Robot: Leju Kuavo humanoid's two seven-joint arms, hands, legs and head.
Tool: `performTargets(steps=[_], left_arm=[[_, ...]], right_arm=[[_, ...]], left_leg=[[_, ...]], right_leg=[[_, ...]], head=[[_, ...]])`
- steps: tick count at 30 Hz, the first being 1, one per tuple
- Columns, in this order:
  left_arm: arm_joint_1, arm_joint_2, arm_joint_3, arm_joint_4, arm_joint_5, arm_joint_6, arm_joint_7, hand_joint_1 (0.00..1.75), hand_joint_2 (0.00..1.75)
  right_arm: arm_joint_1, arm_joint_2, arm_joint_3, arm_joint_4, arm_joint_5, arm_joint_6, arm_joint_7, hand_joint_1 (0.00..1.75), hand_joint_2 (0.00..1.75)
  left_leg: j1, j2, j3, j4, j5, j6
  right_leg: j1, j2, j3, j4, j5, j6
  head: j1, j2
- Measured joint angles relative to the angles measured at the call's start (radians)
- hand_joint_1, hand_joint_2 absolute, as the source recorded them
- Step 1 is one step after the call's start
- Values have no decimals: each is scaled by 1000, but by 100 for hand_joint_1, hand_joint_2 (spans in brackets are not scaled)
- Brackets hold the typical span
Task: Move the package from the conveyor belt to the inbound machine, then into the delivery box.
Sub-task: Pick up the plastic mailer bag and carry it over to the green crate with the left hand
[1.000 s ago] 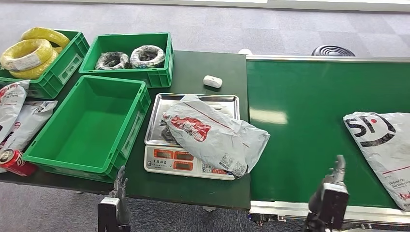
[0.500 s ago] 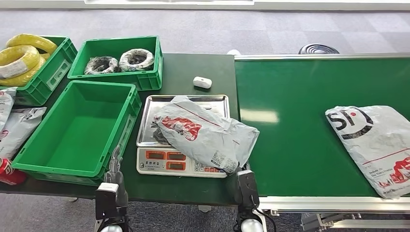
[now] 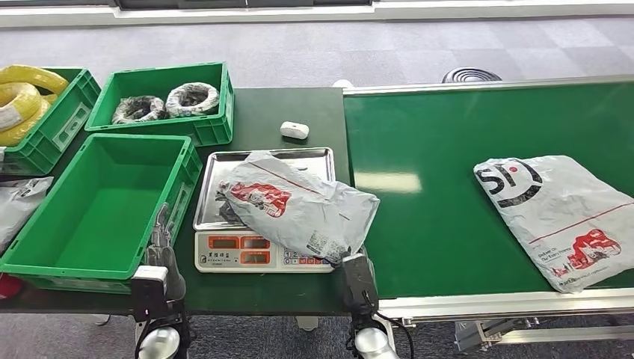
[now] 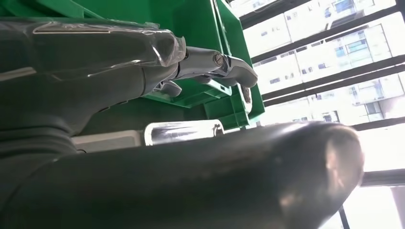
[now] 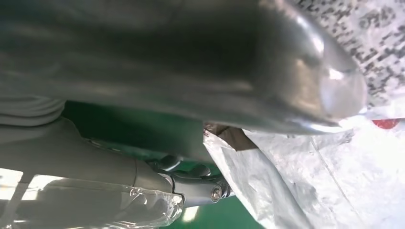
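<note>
Bag [image 3: 299, 211] lay on scale [image 3: 262, 250], one end hanging over belt [image 3: 448, 202]. Right hand [image 3: 357, 280] at bag's corner — no grip. Left hand [image 3: 161, 258] held nothing. Weak pinch — bag might slip off.

I see yellow coils [image 3: 15, 101] in the far-left crate [image 3: 56, 131], wrapped coils [image 3: 193, 98] in the next crate [image 3: 196, 129], a white device [image 3: 294, 130] on the surface [image 3: 262, 116].

A parcel-sorting station: conveyor belt [image 3: 478, 149], scale [image 3: 258, 250], green crates [image 3: 45, 258].
</note>
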Motion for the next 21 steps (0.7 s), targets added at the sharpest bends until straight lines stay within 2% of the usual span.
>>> performTargets(steps=[3,6,9,13,21], left_arm=[[9,-3,15,-3,1,-1,2,0,0],[27,-7,34,-6,2,-7,2,0,0],[44,-9,55,-6,2,-19,1,0,0],[52,-12,68,-6,2,-32,-2,0,0],[58,-17,75,-6,2,-33,-4,0,0]], right_arm=[[22,-5,-33,-56,-39,-141,-9,0,0],[71,-30,-122,-178,-11,-206,9,0,0],[136,-53,-223,-325,41,-214,14,0,0],[212,-53,-326,-499,130,-215,2,0,0],[276,-39,-403,-666,169,-215,-1,0,0]], left_leg=[[-1,-19,-2,0,6,-5],[-3,-38,-6,1,12,-5],[-7,-45,-16,1,14,-4],[-10,-46,-23,1,14,-3],[-10,-46,-25,1,13,-2]], right_leg=[[-1,-18,0,0,-4,3],[-4,-38,-3,0,-7,6],[-8,-45,-9,0,-7,8],[-12,-45,-15,0,-8,9],[-12,-45,-18,0,-8,10]], head=[[0,0],[1,0],[0,0],[0,0],[0,0]])
